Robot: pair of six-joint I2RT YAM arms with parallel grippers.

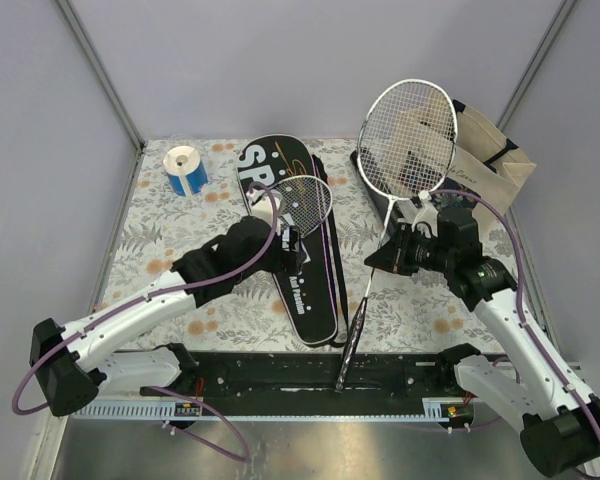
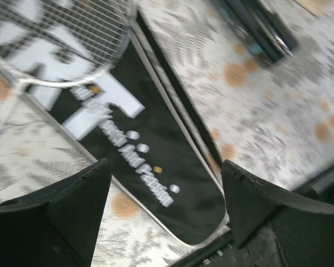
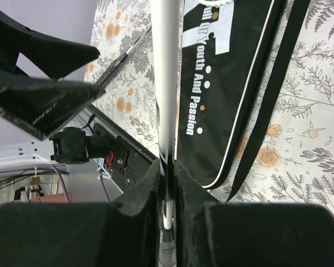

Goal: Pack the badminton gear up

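Your right hand (image 3: pixel 167 172) is clamped tight on the thin shaft of the white-framed racket (image 1: pixel 410 135), about midway along. The head stands tilted up in front of the tote bag (image 1: pixel 495 165), and the handle end trails toward the near edge of the counter (image 1: pixel 170 240). A grip on the shaft, in my judgement, gives you control to swing the racket over to the case.

Your left hand (image 2: pixel 164 178) hangs wide open above the black case (image 1: pixel 305 290) and holds nothing. The second racket (image 1: pixel 308 200) lies with its head on the case's lettering, just ahead of the fingers.

The case lies flat. Whether its zip is open cannot be told, but neither racket is inside. The black tube (image 2: pixel 261 33) lies beside the case. No shuttlecocks can be made out.
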